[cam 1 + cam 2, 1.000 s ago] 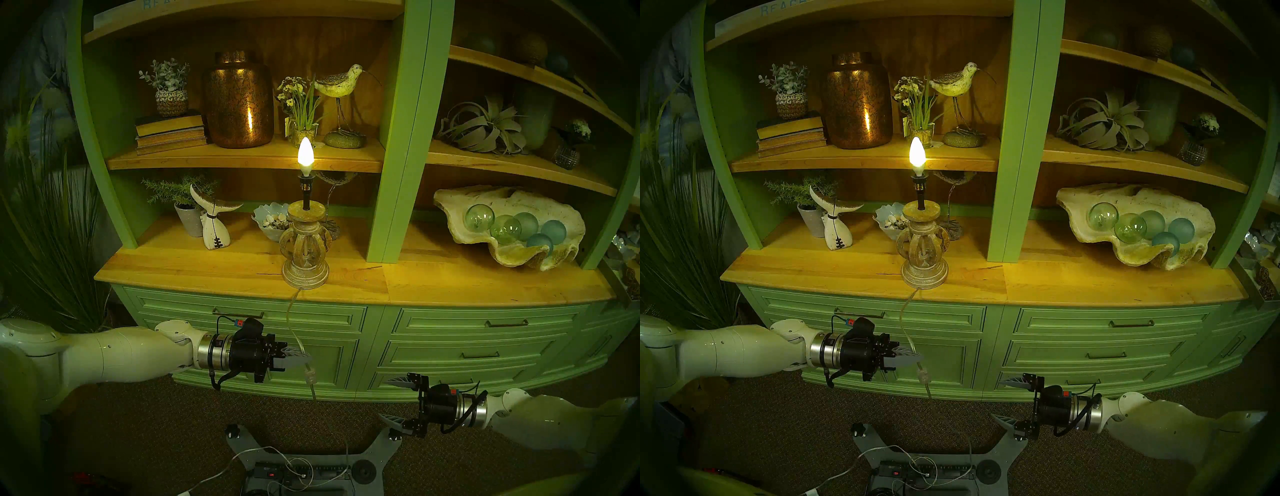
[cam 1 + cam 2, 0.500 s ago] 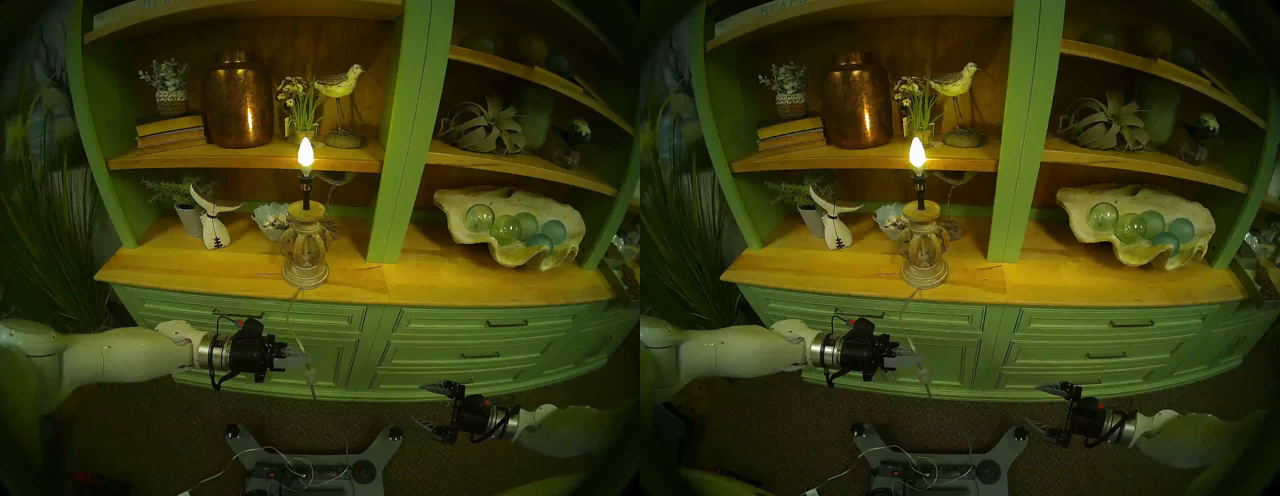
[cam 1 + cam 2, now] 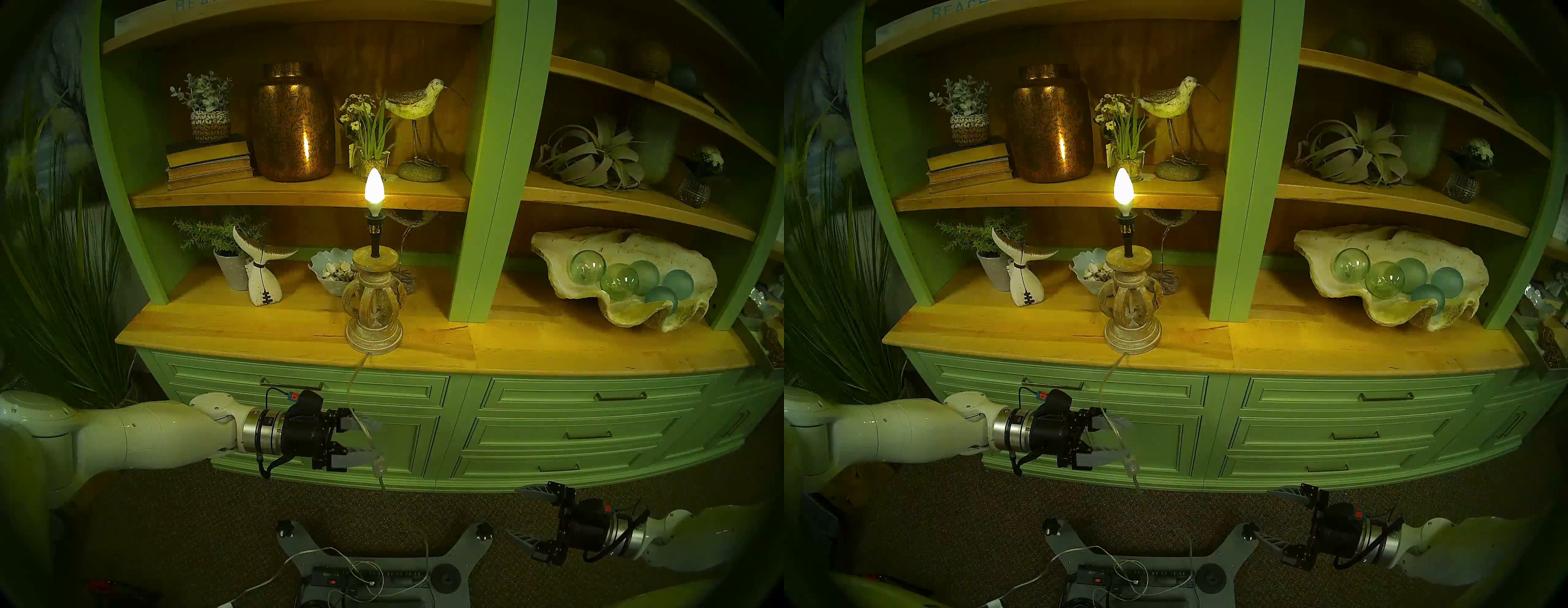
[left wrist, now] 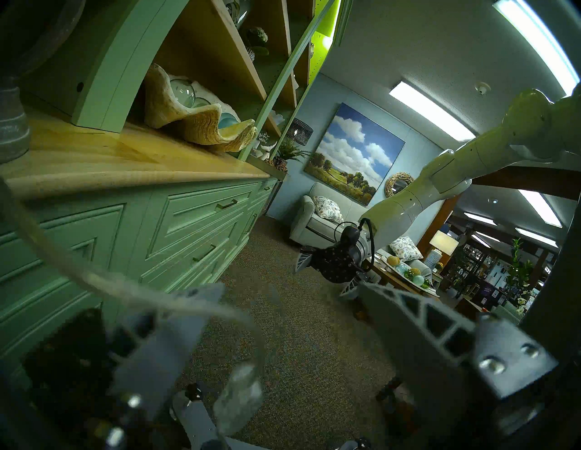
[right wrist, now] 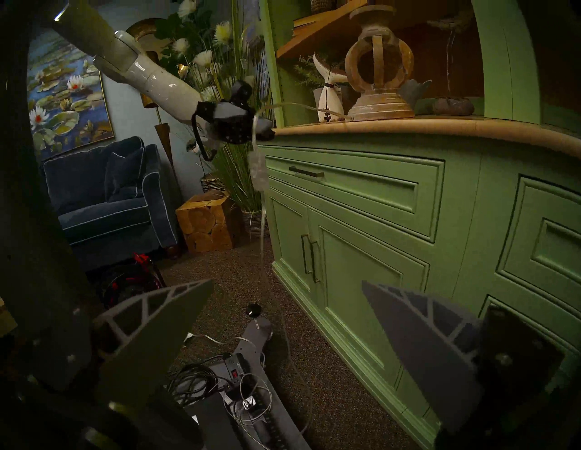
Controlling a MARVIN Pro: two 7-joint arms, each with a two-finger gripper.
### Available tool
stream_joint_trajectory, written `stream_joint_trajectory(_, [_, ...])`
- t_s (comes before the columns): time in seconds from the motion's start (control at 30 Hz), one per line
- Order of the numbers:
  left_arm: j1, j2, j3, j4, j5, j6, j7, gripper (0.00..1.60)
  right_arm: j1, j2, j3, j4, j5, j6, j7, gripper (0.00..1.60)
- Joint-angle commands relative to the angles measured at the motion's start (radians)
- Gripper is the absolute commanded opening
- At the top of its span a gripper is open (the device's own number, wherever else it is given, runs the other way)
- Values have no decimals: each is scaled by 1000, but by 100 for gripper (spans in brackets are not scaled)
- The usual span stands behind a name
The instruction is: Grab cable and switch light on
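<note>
The light (image 3: 374, 192) glows at the top of its stem, its turned base (image 3: 373, 335) standing at the front edge of the desk (image 3: 254, 335); so the switching part looks done, and what remains, I judge, is only to let go cleanly. From the lamp base the cable (image 3: 355, 390) drops over the desk edge and hangs nearly upright down the green drawer fronts (image 3: 551, 424); its long axis runs top to bottom, crossing the gap of the left gripper (image 3: 375, 439) from upper finger to lower. The clear inline switch (image 3: 379, 457) hangs straight below the lamp base, touching or just beside the tip of the lower finger; which of the two, the views do not settle. The left jaws stand parted, moderately wide, clamping nothing; the cord merely threads between them, and the upper finger is motion-blurred. The right gripper (image 3: 524, 516) sits well off to the right of the lamp base and lower, in the air well above the carpet; its jaws are spread wide and empty; the left arm is plainly the nearer to the cable.
</note>
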Motion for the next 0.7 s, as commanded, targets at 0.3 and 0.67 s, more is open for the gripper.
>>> stream_joint_trajectory(0.3, [62, 57, 29, 82, -20, 30, 85, 160, -136, 180, 43, -237, 49, -10, -88, 160])
stream_joint_trajectory(0.67, [101, 84, -4, 162, -83, -3, 270, 160, -180, 213, 60, -292, 51, -10, -150, 160])
